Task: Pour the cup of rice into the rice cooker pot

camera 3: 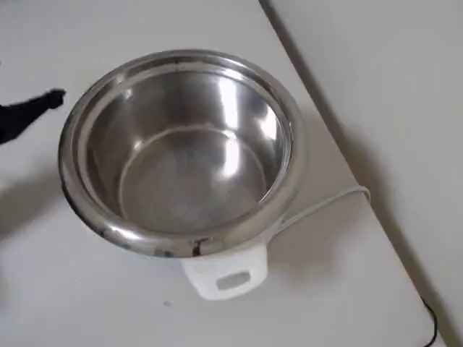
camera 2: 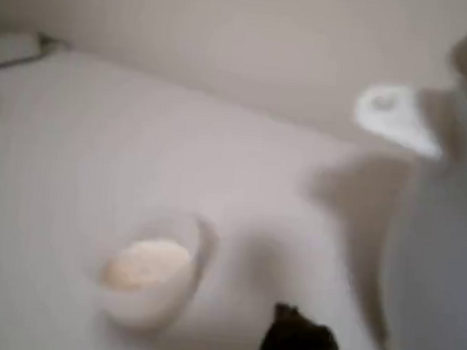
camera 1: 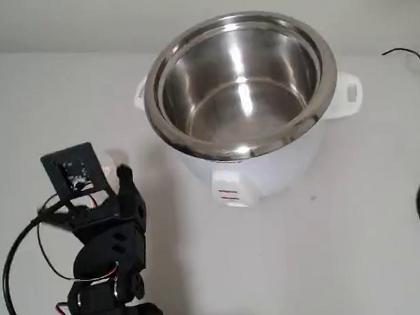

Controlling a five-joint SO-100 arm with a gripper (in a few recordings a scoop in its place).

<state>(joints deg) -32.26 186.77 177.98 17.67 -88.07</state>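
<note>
In the wrist view, one dark fingertip of the gripper shows at the near edge. Just beyond it and to its left stands the cup, upright on the white desk, with the rice a pale heap inside. Cup and fingers are apart, so nothing is held yet. Whether the fingers are spread or closed I cannot tell, since the pictures are blurred and the second finger is hidden.

In the fixed view, the black arm sits at the near left with the gripper reaching away, and the cup is a faint pale shape partly hidden behind the wrist.

Farther off and to the right stands the rice cooker pot, its steel bowl empty in the fixed and overhead views. My judgement is that the coming move is a short reach forward and leftward to the cup.
</note>
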